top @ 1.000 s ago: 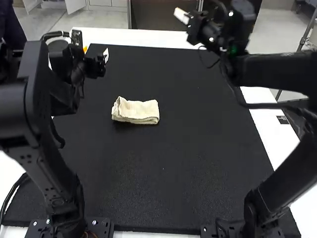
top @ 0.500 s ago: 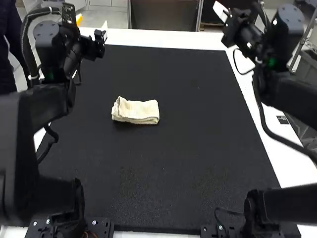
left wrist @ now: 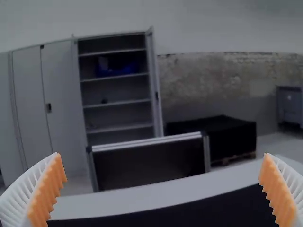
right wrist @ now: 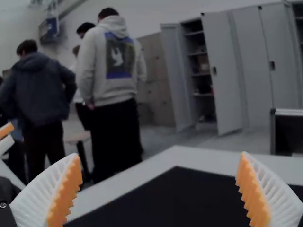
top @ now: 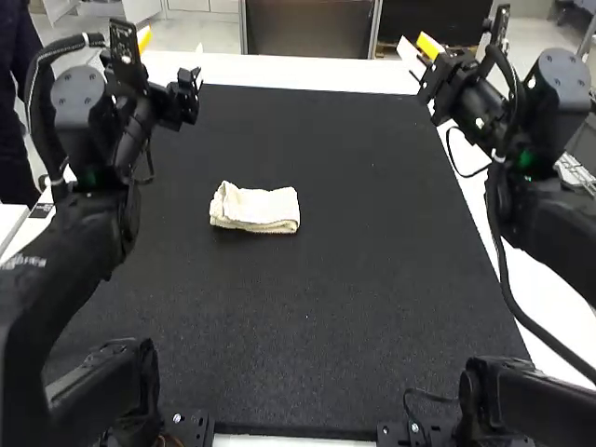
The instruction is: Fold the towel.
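Beyond unmoved towel (top: 256, 210), right pincer (top: 418, 48), shifted rightward

Looks like a robotics lab: left arm (top: 79, 233) at 9 o'clock, right arm (top: 549, 200) at 3, black mat (top: 307, 307), tall cabinets (left wrist: 59, 80).

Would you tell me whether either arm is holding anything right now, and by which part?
Nothing is held: the left pincer and right pincer are open and empty, and the cream folded cloth towel lies apart.
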